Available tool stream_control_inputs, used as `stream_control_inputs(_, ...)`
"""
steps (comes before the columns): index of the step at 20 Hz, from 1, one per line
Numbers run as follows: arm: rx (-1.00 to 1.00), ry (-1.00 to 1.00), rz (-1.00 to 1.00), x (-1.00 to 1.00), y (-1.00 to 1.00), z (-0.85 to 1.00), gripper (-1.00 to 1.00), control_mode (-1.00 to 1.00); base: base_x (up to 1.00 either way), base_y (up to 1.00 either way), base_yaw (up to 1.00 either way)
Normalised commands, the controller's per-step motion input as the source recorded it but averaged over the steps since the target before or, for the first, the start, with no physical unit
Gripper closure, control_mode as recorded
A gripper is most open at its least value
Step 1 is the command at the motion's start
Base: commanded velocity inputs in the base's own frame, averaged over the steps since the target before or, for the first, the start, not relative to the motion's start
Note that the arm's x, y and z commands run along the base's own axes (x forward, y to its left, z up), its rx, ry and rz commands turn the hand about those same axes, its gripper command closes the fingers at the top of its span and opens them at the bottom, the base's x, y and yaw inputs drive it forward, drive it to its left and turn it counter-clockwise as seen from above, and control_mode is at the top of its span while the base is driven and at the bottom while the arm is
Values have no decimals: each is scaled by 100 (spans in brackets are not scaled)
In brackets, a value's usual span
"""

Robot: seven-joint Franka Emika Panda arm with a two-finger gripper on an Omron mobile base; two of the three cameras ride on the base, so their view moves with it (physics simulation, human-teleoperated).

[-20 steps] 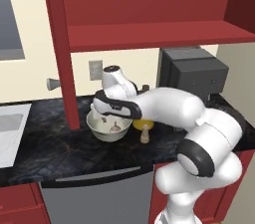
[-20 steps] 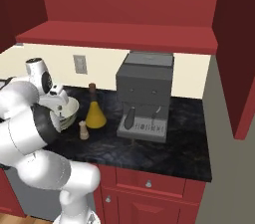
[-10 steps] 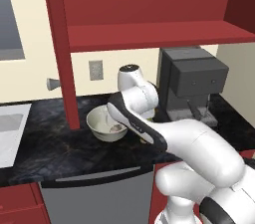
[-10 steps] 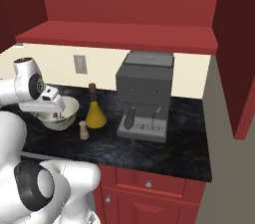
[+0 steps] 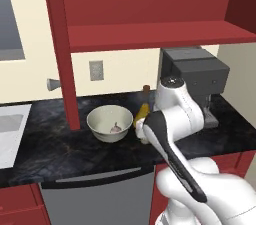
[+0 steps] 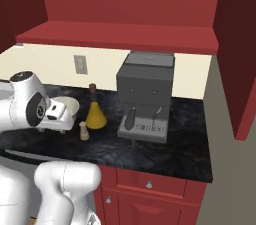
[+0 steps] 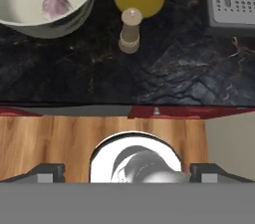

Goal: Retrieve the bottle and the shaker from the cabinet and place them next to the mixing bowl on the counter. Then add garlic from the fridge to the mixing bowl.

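From behind my right side, my white arm [image 6: 30,111] crosses the left of the picture, in front of the cream mixing bowl [image 6: 67,109] on the black marbled counter [image 6: 175,139]. Just right of the bowl stands the small shaker [image 6: 84,131], with the taller amber bottle [image 6: 95,113] close behind it. Further right sits a dark grey coffee machine [image 6: 145,96], and the red cabinet [image 6: 120,36] hangs above.

arm [image 5: 175,119]: glossy white rounded shells | joints: dark bands | tool tips [image 7: 47,170]: small, dark grey
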Motion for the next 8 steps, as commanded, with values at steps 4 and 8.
stream_control_inputs(4, 0, 0, -2, 0, -82, 0, -100, -100, 0, 0, 0)
stream_control_inputs(8, 0, 0, 0, 0, -62, 0, -100, -100, 0, 0, 0)
